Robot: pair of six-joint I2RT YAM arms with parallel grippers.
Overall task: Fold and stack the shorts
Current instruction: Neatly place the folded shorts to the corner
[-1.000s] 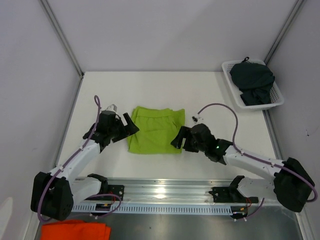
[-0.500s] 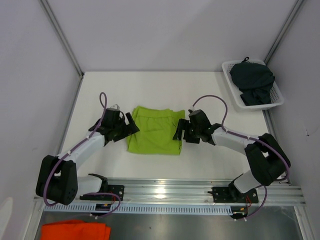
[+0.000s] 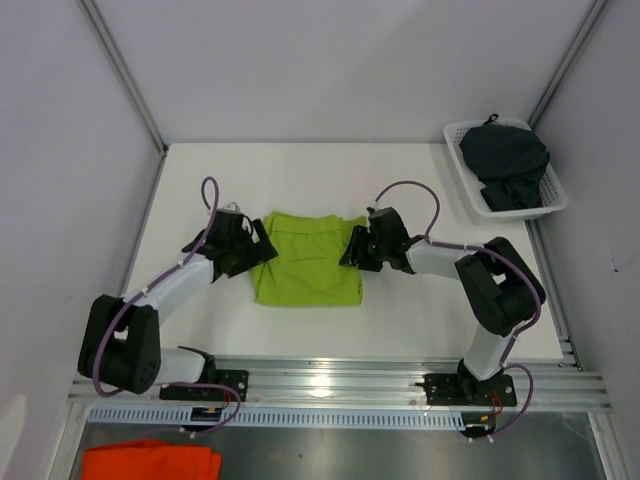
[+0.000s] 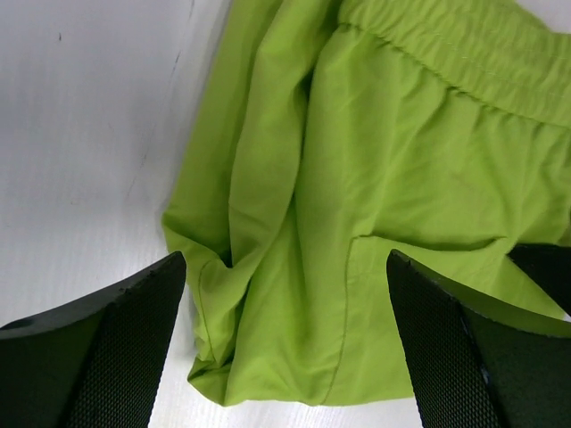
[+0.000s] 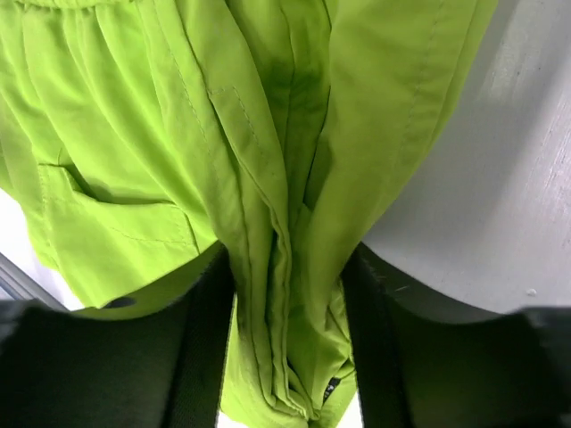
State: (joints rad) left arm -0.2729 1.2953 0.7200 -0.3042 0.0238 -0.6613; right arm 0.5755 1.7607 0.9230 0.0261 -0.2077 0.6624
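The lime green shorts (image 3: pixel 308 258) lie flat in the middle of the white table (image 3: pixel 300 180). My left gripper (image 3: pixel 262 247) stands open at their left edge; in the left wrist view its fingers (image 4: pixel 134 312) straddle a folded corner of the green shorts (image 4: pixel 384 152) without touching it. My right gripper (image 3: pixel 352 250) is at the right edge, near the waistband. In the right wrist view it (image 5: pixel 287 294) is closing on a bunched fold of the green shorts (image 5: pixel 134 134). The dark shorts (image 3: pixel 505 160) lie heaped in a basket.
A white basket (image 3: pixel 460 135) holding the dark pair sits at the back right corner. An orange cloth (image 3: pixel 150 462) lies below the table's front rail at the bottom left. Grey walls stand close on three sides.
The right arm has reached farther back along the side of the green shorts. The right gripper has narrowed onto the fabric at the right edge. The left gripper stays open.
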